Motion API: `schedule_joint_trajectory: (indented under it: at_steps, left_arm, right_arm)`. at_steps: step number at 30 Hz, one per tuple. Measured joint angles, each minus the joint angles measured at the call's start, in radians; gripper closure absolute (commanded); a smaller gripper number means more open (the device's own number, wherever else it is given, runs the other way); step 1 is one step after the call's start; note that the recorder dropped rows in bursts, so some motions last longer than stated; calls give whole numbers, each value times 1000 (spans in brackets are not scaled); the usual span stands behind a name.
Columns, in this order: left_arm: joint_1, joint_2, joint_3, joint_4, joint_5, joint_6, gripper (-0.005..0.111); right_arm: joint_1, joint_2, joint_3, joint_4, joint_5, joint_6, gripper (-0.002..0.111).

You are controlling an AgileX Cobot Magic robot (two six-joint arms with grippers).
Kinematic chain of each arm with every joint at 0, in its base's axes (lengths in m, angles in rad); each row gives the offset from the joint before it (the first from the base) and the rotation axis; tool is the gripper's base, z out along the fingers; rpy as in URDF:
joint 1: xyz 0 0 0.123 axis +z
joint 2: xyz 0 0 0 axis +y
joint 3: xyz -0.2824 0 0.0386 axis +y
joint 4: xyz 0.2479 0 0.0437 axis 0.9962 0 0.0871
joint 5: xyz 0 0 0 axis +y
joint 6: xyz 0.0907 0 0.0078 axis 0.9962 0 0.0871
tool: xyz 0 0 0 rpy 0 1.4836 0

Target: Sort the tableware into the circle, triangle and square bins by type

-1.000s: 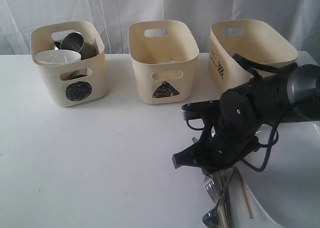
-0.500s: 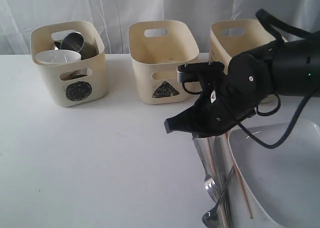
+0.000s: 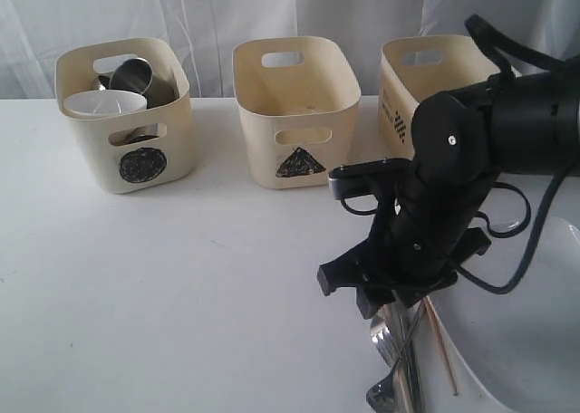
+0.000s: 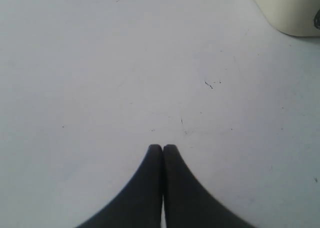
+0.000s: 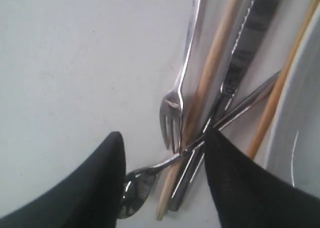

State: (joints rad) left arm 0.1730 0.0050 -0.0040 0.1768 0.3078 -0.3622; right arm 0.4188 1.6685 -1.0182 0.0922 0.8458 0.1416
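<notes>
Steel fork (image 5: 172,113), knife (image 5: 245,43) and spoon (image 5: 135,185) lie crossed with two wooden chopsticks (image 5: 215,63) on the white table (image 3: 181,277) at near right, beside the large white rounded-square plate (image 3: 535,340). Our right claw (image 5: 164,135) hangs over them, jaws spread, gripping nothing. Our left claw (image 4: 163,149) is pressed closed and empty above the table.

Steel mug (image 3: 140,73) and white bowl (image 3: 104,103) inside circle bin (image 3: 91,159); crossed cutlery (image 5: 220,100) beside plate (image 3: 526,340)
</notes>
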Motion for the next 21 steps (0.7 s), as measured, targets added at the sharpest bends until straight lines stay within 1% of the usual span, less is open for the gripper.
schedule_joint_trajectory:
  at_steps: [10, 12, 21]
  left_arm:
    - [0, 0, 0, 0, 0, 0, 107]
    - [0, 0, 0, 0, 0, 0, 107]
    - [0, 0, 0, 0, 0, 0, 107]
  right_arm:
    - [0, 115, 0, 14, -44, -19, 61]
    - [0, 132, 0, 14, -55, -22, 63]
    - [0, 168, 0, 18, -76, -22, 97]
